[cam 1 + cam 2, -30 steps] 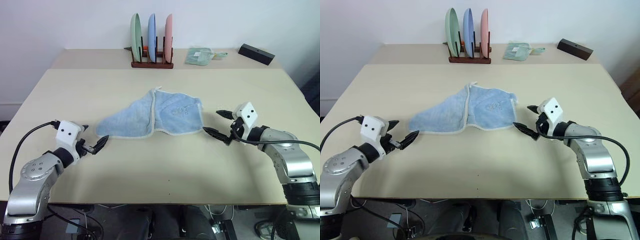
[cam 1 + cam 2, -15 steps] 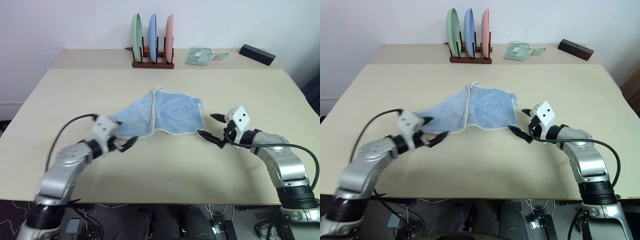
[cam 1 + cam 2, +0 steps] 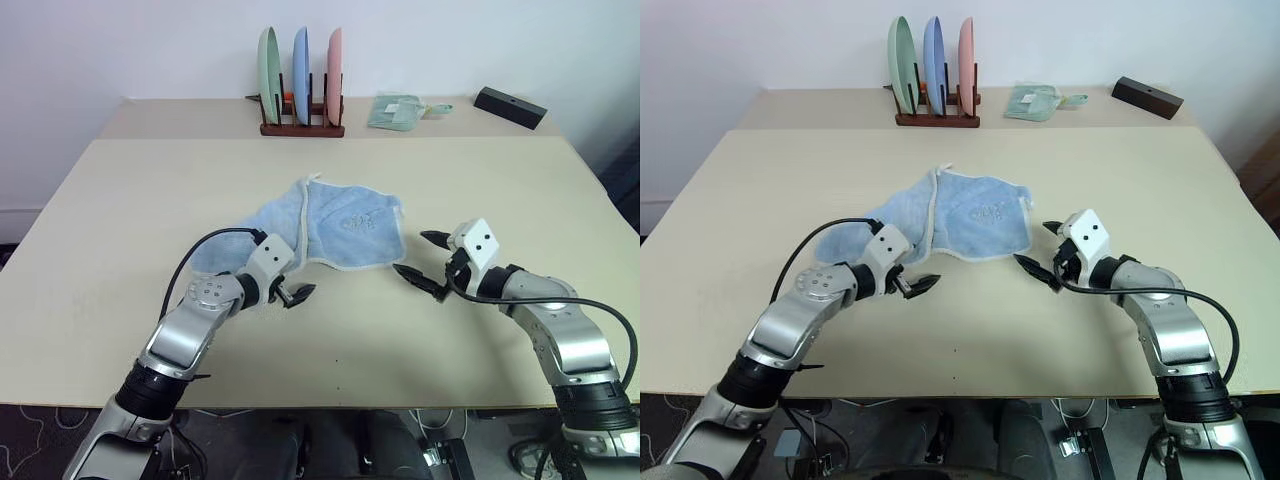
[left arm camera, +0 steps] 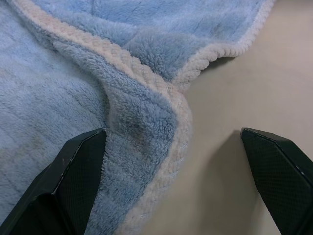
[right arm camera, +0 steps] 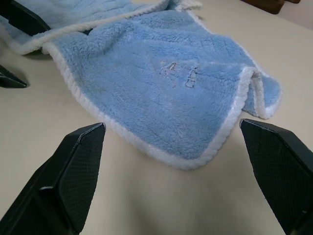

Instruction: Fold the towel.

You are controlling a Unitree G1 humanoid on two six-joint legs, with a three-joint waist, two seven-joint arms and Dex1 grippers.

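both arms reach inward, left gripper [image 3: 291, 292] and right gripper [image 3: 423, 256] gaping.

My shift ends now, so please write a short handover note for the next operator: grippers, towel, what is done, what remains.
Left gripper: open, at the towel's near edge, holding nothing.
Right gripper: open, beside the towel's right corner, holding nothing.
Towel: crumpled on the table, one part lying over another, not neatly folded.
Done: both grippers brought up to the towel.
Left: grasp the edge, flatten, fold.

Towel [image 5: 161, 93] rumpled on table [image 5: 146, 205], claw [image 5: 178, 161] spread.
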